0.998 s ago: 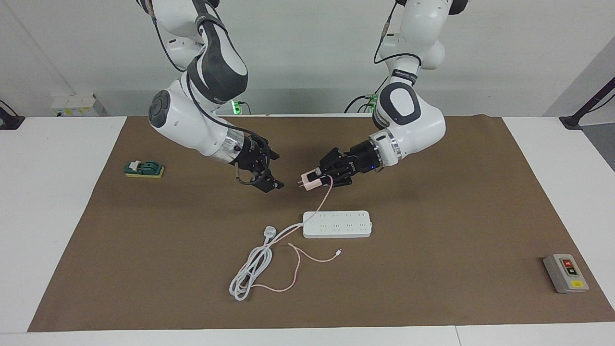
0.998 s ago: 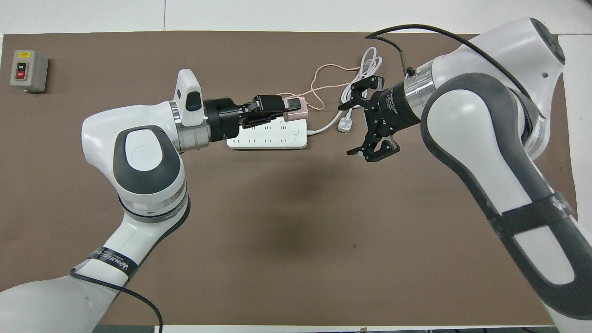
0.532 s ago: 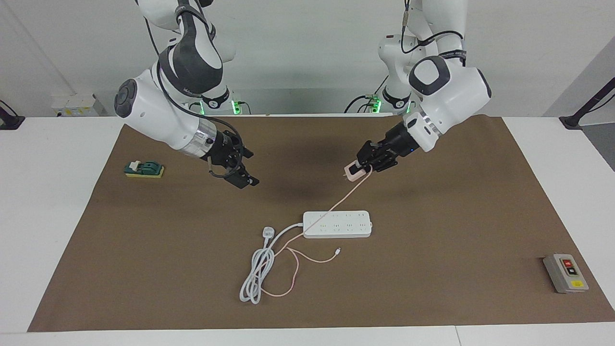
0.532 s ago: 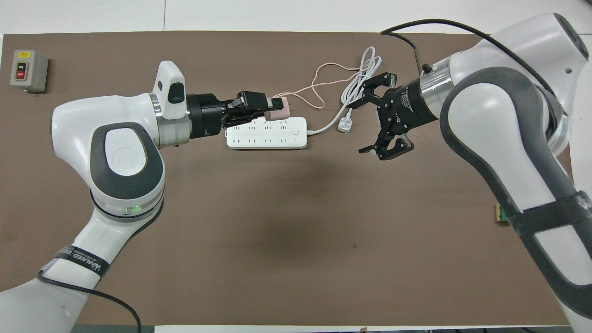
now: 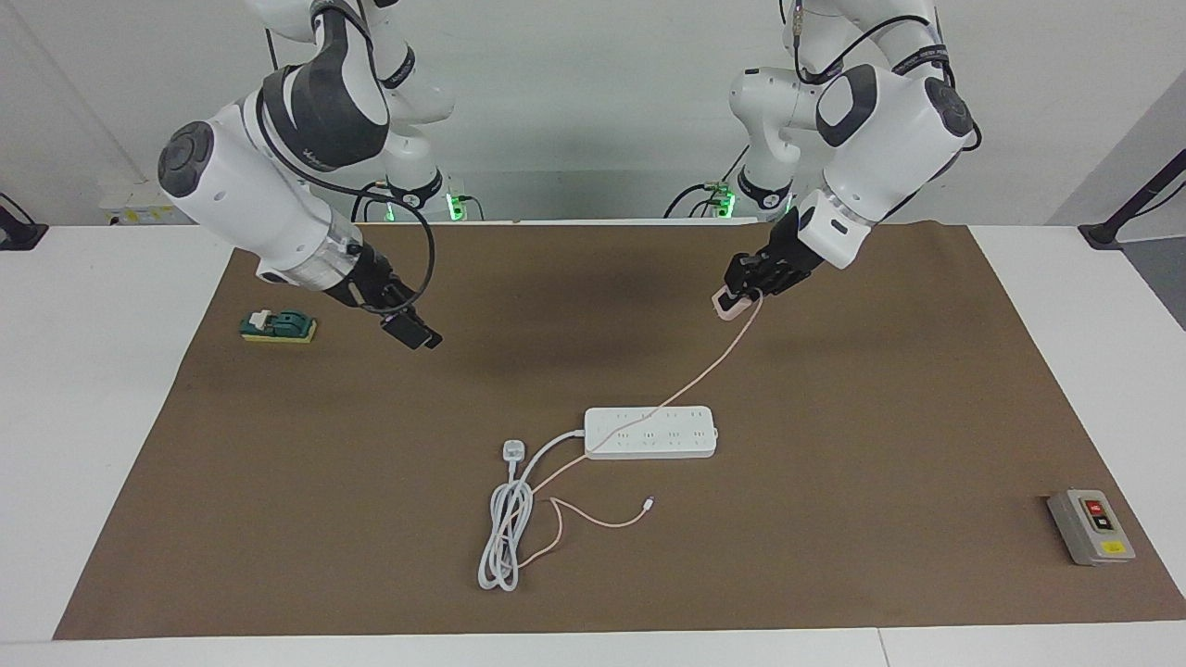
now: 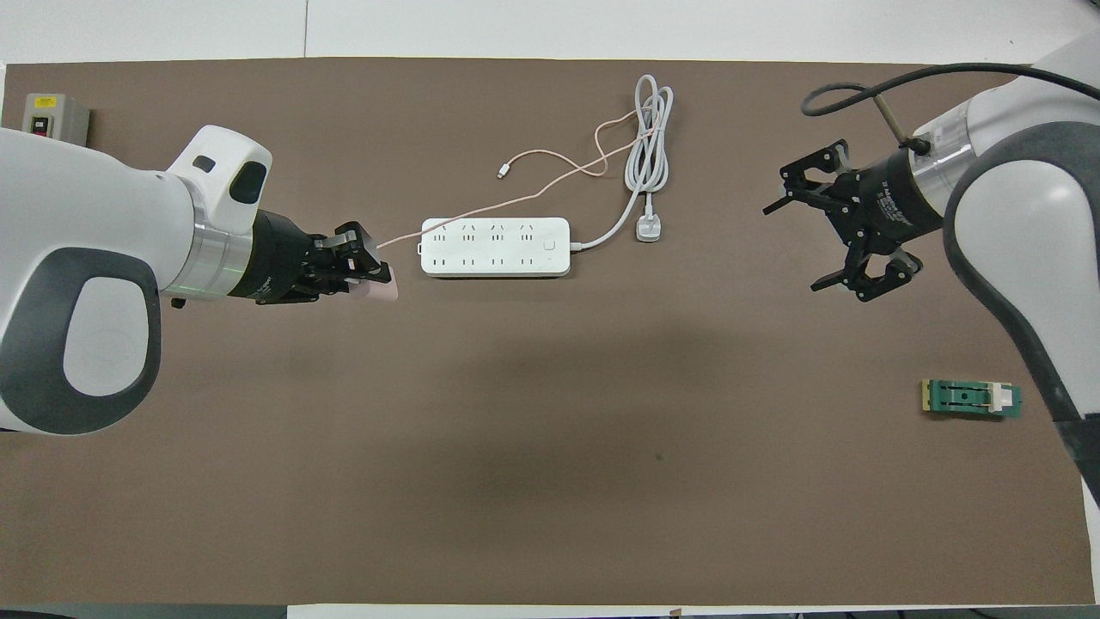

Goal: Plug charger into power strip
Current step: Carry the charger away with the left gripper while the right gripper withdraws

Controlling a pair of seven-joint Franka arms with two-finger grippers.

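My left gripper (image 5: 735, 296) (image 6: 368, 273) is shut on the small pink charger (image 5: 725, 307) (image 6: 383, 291) and holds it in the air over the brown mat, off the power strip's end toward the left arm. The charger's thin pink cable (image 5: 690, 382) (image 6: 481, 207) slopes down and runs across the power strip (image 5: 651, 433) (image 6: 494, 247), a flat white strip lying mid-mat. My right gripper (image 5: 415, 332) (image 6: 803, 246) hangs open and holds nothing, over bare mat toward the right arm's end.
The strip's white three-pin plug (image 5: 512, 449) (image 6: 647, 229) and coiled white cord (image 5: 503, 542) (image 6: 650, 142) lie beside it. A grey switch box (image 5: 1091, 526) (image 6: 53, 116) sits at the mat's corner farthest from the robots. A green block (image 5: 278, 326) (image 6: 971, 398) lies near the right arm.
Both arms have drawn apart and up from the middle. The left gripper carried the charger toward its own end, pulling the pink cable straighter across the strip. The white cord shifted.
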